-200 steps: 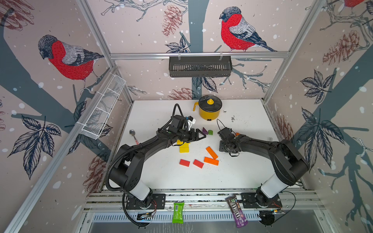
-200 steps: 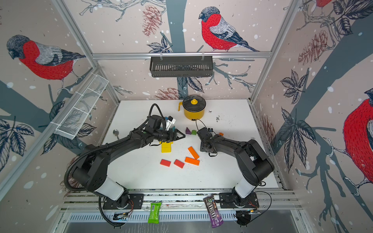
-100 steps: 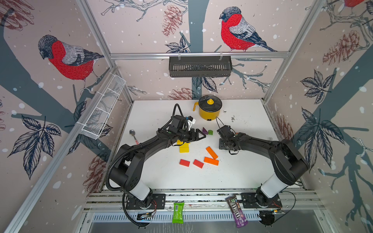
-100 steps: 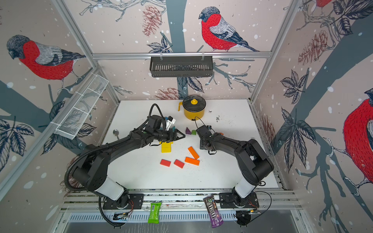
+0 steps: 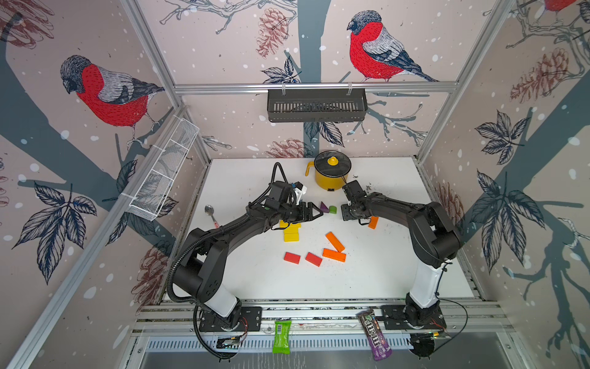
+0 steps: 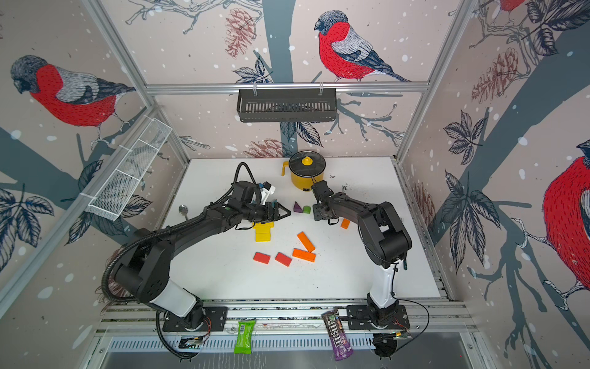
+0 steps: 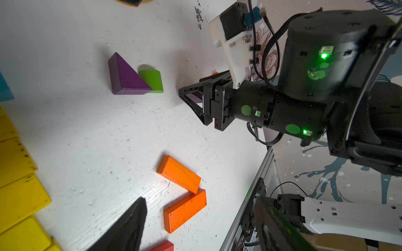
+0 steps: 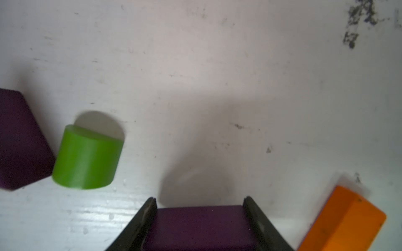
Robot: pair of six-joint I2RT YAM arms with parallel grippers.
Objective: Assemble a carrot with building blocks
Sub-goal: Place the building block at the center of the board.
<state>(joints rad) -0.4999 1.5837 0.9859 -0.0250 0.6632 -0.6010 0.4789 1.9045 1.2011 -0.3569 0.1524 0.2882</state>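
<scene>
While left gripper is open, right gripper [image 8: 199,198], clamping purple block [image 8: 200,226], has neared the pot [image 5: 329,183].

right wrist: clamped purple wooden block [image 8: 199,226] cut by frame edge, shape unclear | orange wooden block [image 8: 343,221], purple wooden triangle [image 8: 21,139] cropped | both top views: yellow flat blocks [image 5: 292,236] partly under left arm [image 5: 242,230] | left wrist: teal block [image 7: 4,89] mostly out of frame
</scene>
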